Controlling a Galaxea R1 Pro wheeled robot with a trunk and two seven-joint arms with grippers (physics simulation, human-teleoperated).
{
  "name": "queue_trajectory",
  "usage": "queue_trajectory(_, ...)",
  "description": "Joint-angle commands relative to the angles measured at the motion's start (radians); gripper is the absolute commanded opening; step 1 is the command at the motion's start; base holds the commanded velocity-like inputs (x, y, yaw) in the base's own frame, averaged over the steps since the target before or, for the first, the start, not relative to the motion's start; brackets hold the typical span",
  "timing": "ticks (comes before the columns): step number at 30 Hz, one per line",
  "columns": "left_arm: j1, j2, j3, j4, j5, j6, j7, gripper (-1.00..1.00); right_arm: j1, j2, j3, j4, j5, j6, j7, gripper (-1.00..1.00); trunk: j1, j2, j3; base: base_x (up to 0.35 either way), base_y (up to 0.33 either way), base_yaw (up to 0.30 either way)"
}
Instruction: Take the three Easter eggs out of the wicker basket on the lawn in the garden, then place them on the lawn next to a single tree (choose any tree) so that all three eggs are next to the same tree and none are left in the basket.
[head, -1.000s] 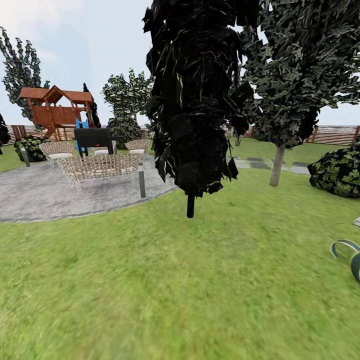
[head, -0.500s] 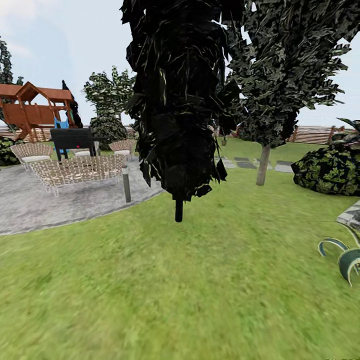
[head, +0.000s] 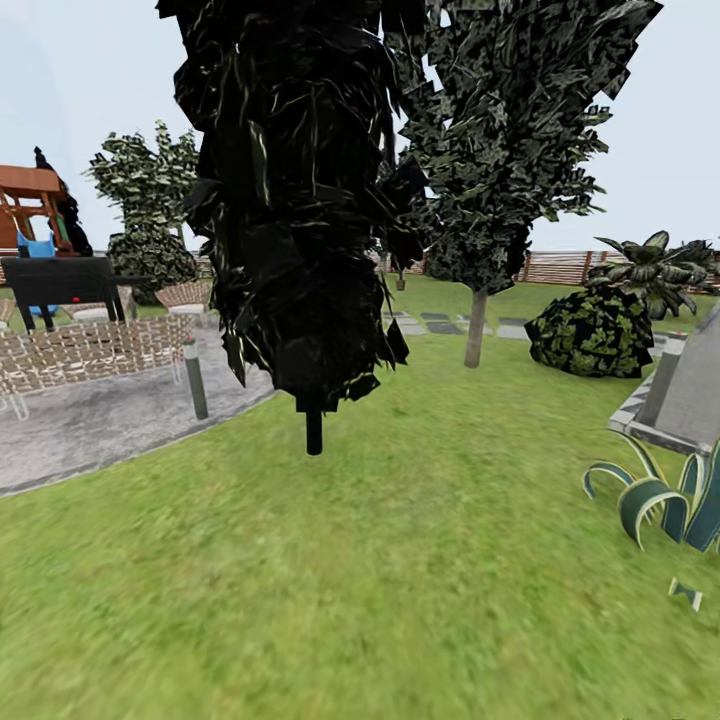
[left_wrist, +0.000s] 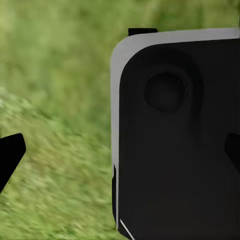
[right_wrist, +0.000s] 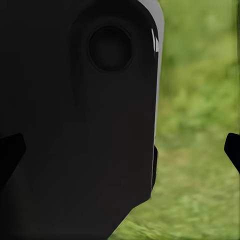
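The lawn (head: 400, 560) spreads across the garden in the head view. A tree (head: 475, 330) with a pale grey-brown trunk and a leafy canopy stands on the grass at mid distance, right of centre. The Easter eggs and the wicker basket are out of view. In the left wrist view my left gripper (left_wrist: 120, 155) is open, its dark fingertips (left_wrist: 10, 155) far apart over grass, with a black-and-white part of my own body between them. My right gripper (right_wrist: 120, 150) is open in the same way, holding nothing.
A dark cypress-like tree (head: 300, 200) stands close ahead on a thin stem (head: 314, 430). At the left lie a grey patio (head: 90, 425), wicker chairs (head: 90, 350) and a bollard (head: 195, 380). A round bush (head: 590, 335), a grey stone slab (head: 685, 395) and a striped plant (head: 670, 500) are at the right.
The whole head view has shifted left, so the camera has turned right. The bush has come further into the picture and the stone slab and striped plant have come further into view.
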Motion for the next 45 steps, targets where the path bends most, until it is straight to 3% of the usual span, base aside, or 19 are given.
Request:
queue_trajectory(1,0.001,0.0,0.001,-0.002,0.0,0.0,-0.001,1.0,-0.001,0.0,-0.001,0.002,0.0,0.001,0.003,1.0,0.001,0.0,-0.001,0.284,0.0,-0.252)
queue_trajectory(12,0.001,0.001,0.001,-0.002,0.0,0.0,-0.001,1.0,-0.001,-0.004,0.0,0.002,0.0,0.002,0.004,1.0,0.001,0.0,-0.001,0.284,0.0,-0.061)
queue_trajectory(29,0.001,0.0,0.001,-0.002,0.0,0.0,-0.001,1.0,-0.001,-0.001,-0.001,0.002,0.0,0.002,0.003,1.0,0.001,0.0,-0.001,0.284,0.0,-0.197)
queue_trajectory(45,0.001,0.0,0.0,-0.002,0.0,0.0,-0.001,1.0,-0.001,-0.004,-0.001,0.002,0.0,0.003,0.003,1.0,0.001,0.0,-0.001,0.284,0.0,-0.012)
